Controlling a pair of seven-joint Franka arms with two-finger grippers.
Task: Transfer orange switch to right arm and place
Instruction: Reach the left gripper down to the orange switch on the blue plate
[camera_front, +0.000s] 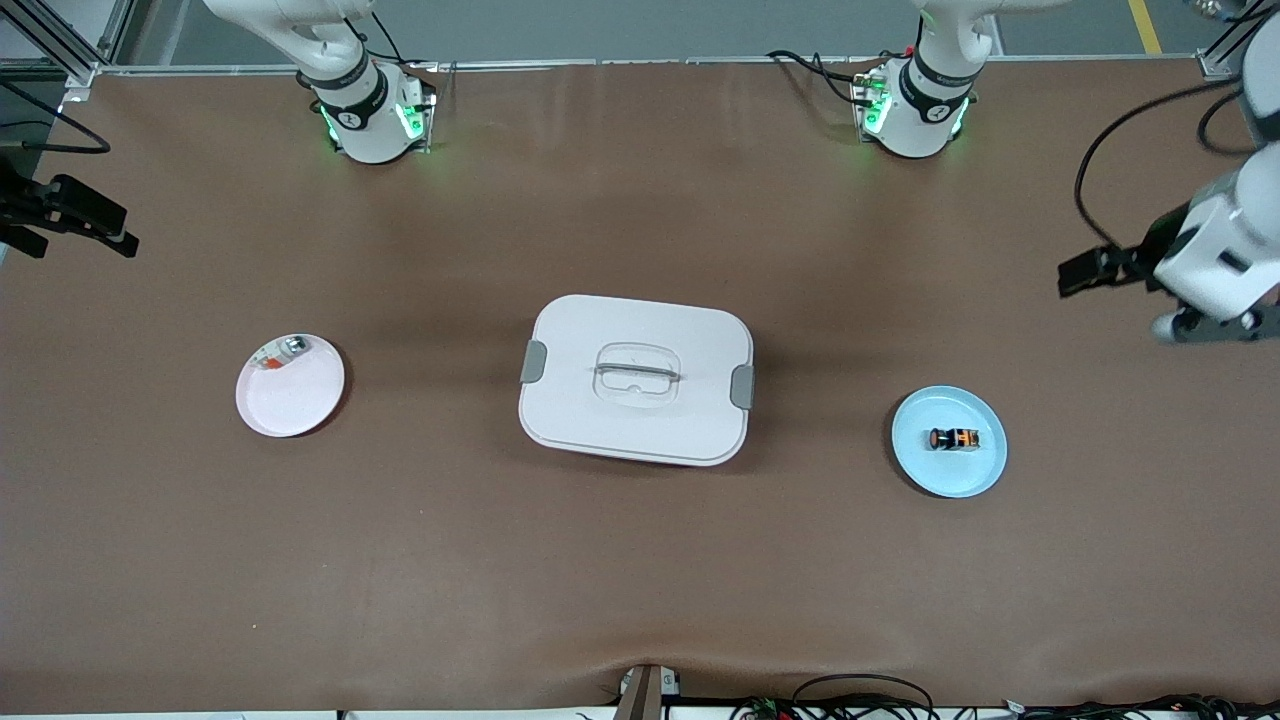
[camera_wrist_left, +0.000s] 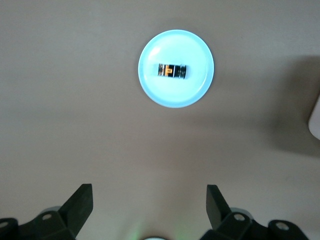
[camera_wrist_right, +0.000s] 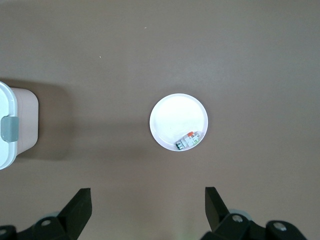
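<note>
Tiny black orange-banded cylindrical switch (camera_front: 953, 439) lies sideways on light-blue round plate (camera_front: 985, 475). Likely light, rigid, roll-prone; pinch across banded middle. Left gripper (camera_wrist_left: 149, 206) and right gripper (camera_wrist_right: 148, 207): fingers apart, empty.

Left tool (camera_front: 1075, 272) runs off the front view's edge, the lidded white box (camera_wrist_right: 15, 125) is cropped in both wrist views, and the pale part's (camera_front: 283, 353) markings are unreadable.

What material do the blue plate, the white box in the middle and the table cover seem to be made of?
Blue plate: probably plastic, smooth with a slight gloss; soft highlights show along its rim.
White box: likely matte plastic, with rounded moulded corners, grey clips and a handle recessed in the lid.
Table cover: seems a brown vinyl or leather-like sheet; it shows a dull sheen and a wrinkle at the edge nearest the front camera.
</note>
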